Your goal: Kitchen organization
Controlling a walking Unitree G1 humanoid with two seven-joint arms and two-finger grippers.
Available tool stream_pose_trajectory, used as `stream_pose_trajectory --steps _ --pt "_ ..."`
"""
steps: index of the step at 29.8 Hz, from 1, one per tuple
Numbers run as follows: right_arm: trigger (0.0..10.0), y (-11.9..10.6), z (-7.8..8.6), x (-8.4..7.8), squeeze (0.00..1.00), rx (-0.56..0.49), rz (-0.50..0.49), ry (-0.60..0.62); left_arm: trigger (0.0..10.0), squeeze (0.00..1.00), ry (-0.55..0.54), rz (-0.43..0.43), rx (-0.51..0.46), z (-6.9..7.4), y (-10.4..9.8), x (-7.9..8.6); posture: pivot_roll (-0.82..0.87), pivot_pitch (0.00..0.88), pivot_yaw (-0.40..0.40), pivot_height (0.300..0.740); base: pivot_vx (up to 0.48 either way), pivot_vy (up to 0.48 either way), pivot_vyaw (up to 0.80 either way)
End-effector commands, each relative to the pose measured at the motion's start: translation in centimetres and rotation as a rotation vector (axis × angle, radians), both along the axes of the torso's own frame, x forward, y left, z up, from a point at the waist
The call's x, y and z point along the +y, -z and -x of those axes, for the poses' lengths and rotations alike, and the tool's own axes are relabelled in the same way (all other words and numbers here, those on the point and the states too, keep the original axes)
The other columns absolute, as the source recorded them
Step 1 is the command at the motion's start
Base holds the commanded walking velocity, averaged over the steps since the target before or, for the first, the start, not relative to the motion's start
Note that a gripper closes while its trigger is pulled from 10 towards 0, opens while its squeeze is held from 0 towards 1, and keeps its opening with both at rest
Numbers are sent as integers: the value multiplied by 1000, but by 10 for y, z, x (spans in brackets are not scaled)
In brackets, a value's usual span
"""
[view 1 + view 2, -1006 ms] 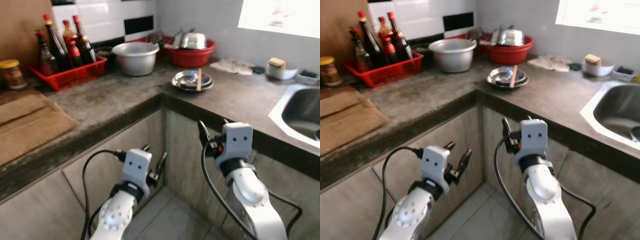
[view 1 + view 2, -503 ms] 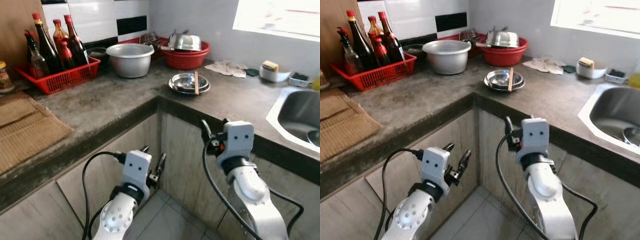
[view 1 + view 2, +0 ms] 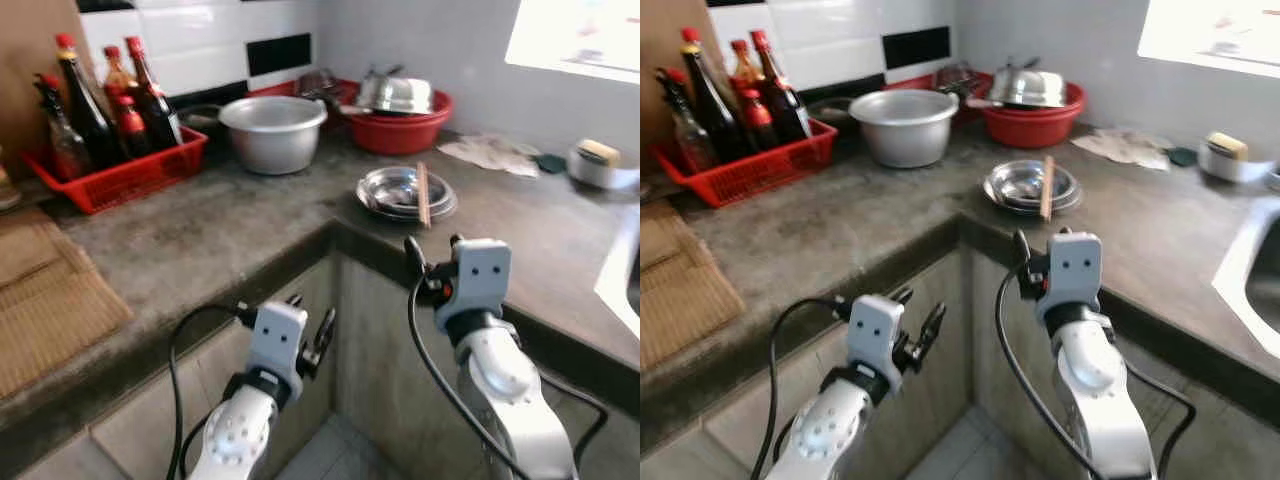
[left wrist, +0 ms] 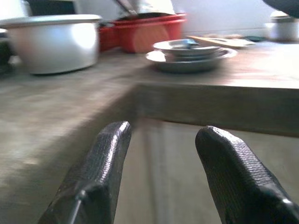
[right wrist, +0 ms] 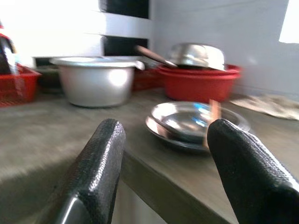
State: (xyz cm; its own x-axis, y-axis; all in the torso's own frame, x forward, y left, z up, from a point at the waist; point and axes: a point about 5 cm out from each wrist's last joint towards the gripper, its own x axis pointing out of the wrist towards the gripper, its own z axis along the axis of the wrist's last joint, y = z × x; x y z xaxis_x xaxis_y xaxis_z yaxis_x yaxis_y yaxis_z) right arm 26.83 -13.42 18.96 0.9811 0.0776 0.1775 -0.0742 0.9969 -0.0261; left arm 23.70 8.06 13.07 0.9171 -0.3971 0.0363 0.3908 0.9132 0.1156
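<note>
A stack of steel plates (image 3: 395,192) with wooden chopsticks (image 3: 422,181) across it sits near the counter's inner corner. Behind it are a silver pot (image 3: 272,132) and a red basin (image 3: 400,128) holding an upturned steel bowl (image 3: 402,94). My left gripper (image 3: 311,310) is open and empty, below the counter edge in front of the cabinet. My right gripper (image 3: 433,246) is open and empty too, above counter-edge height just before the plates. The right wrist view looks between the fingers (image 5: 105,140) at the plates (image 5: 191,122).
A red basket (image 3: 125,170) of dark sauce bottles (image 3: 80,100) stands at the back left, with a woven mat (image 3: 45,295) nearer me. At the right lie a cloth (image 3: 492,152) and a white dish with a sponge (image 3: 597,163). Grey cabinet doors (image 3: 385,350) are below.
The whole picture has shifted right and down, so the camera moved; the sink has slid out at the right edge. Both grippers stay open and held as before.
</note>
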Motion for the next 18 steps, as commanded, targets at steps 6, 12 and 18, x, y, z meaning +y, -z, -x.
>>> stream_pose_trajectory --steps 6,12,18 --pt "10000 -5 -1 5 0 -12 -6 -26 10000 0 -8 -34 -9 0 1 2 44 0 -33 740 62 0 0" --pt "10000 -6 -2 5 0 -17 -4 -25 10000 0 -10 -43 -9 0 2 2 42 0 -33 740 0 -427 0" --pt "10000 -7 -3 4 0 -20 -3 -25 10000 0 -29 -24 -1 -1 2 3 43 0 -37 740 0 -381 0"
